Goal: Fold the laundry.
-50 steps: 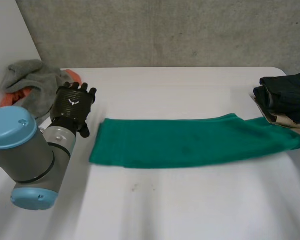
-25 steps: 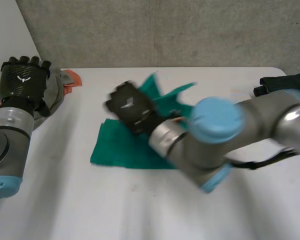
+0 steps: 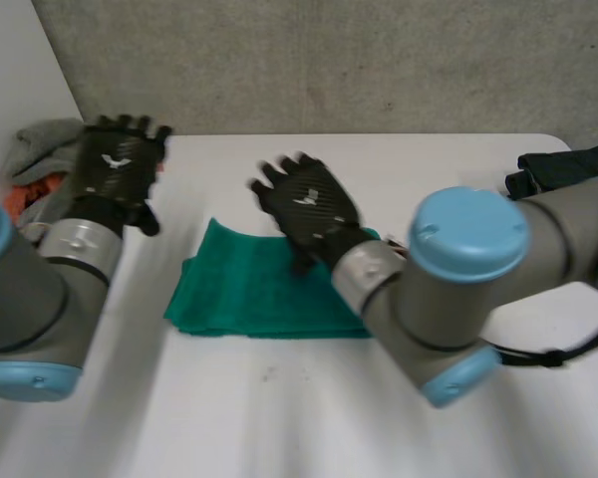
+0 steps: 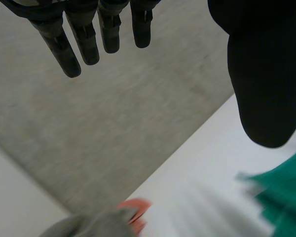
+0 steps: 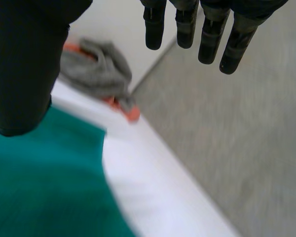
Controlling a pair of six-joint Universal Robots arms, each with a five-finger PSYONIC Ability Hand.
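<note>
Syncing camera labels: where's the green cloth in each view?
Head view: green cloth, flat, with the right hand over its far edge.
Left wrist view: green cloth just past the thumb of the left hand.
Right wrist view: green cloth under the right hand's thumb.
Shared landmark: grey-and-orange laundry pile.

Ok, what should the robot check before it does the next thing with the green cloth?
1. Left hand empty, fingers straight: ok.
2. Right hand empty, fingers straight, raised by the green cloth: ok.
3. Green cloth lying flat on the table: ok.
4. Cloth edges lined up: cannot tell, the right arm covers one end.
5. Grey cloth well apart from the green cloth: ok.
</note>
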